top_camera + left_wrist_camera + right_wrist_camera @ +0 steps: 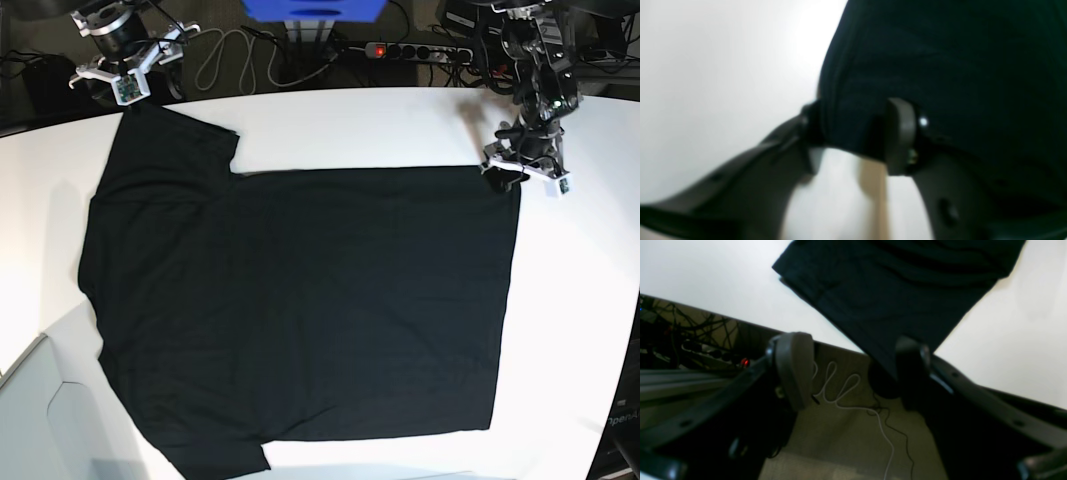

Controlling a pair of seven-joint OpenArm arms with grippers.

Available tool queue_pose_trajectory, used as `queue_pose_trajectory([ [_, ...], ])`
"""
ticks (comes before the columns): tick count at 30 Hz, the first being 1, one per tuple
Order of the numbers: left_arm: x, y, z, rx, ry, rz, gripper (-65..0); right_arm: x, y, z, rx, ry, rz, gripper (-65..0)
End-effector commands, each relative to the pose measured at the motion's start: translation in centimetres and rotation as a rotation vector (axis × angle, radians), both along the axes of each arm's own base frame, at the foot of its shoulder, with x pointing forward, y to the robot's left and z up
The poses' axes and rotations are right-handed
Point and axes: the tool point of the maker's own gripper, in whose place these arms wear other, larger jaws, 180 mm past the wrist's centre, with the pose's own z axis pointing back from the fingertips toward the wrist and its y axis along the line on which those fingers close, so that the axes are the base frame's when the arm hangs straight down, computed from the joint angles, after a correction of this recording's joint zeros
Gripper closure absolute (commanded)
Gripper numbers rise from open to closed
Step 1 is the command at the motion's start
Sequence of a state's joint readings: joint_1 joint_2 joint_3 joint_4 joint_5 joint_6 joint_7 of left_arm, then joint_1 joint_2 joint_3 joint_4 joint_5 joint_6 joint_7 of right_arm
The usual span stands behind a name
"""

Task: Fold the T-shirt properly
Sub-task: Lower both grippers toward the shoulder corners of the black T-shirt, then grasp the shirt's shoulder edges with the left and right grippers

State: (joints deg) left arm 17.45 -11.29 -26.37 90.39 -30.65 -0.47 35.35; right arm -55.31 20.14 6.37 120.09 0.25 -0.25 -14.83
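base view is showing the t-shirt (300, 310) lying spread flat, plain black side up, on the white table (580, 330). the left gripper (853, 136) is closing its jaws around the shirt's hem corner, while the right gripper (853, 370) is sitting at a sleeve edge with jaws standing apart, one finger (912, 366) over the cloth.

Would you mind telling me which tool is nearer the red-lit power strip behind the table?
The left tool. It is closing on a far corner of the T-shirt, just below and right of the power strip. The right tool is at the table's opposite far corner.
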Motion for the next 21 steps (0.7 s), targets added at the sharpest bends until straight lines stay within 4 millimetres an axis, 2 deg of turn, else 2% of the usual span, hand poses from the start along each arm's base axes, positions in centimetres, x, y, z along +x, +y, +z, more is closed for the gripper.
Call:
queue_pose_trajectory([
  [1, -0.5, 0.1, -0.2, -0.003, 0.023, -0.005, -19.4, 0.1, 0.2, 0.6, 0.005, -0.020, 0.014, -37.3],
  [7, -0.9, 0.2, -0.2, -0.001, 0.026, -0.003, 0.0, 1.4, -0.1, 1.0, 0.001, -0.059, 0.003, -37.9],
  [11, -0.8, 0.2, -0.1, 0.001, 0.023, -0.004, 0.0, 2.5, -1.1, 1.6, -0.023, -0.093, -0.013, -38.1],
  [16, -1.8, 0.1, 0.1, 0.012, 0.032, -0.013, 0.0, 3.9, -2.1, 2.1, -0.044, -0.134, -0.034, -38.1],
  [19, -2.3, -0.1, 0.4, 0.019, 0.035, -0.021, 0.0, 4.6, -3.0, 1.5, -0.052, -0.142, -0.068, -38.1],
  [21, -2.2, -0.1, 0.6, 0.023, 0.028, -0.025, 0.0, 4.7, -3.6, 0.4, -0.057, -0.125, -0.084, -38.1],
])
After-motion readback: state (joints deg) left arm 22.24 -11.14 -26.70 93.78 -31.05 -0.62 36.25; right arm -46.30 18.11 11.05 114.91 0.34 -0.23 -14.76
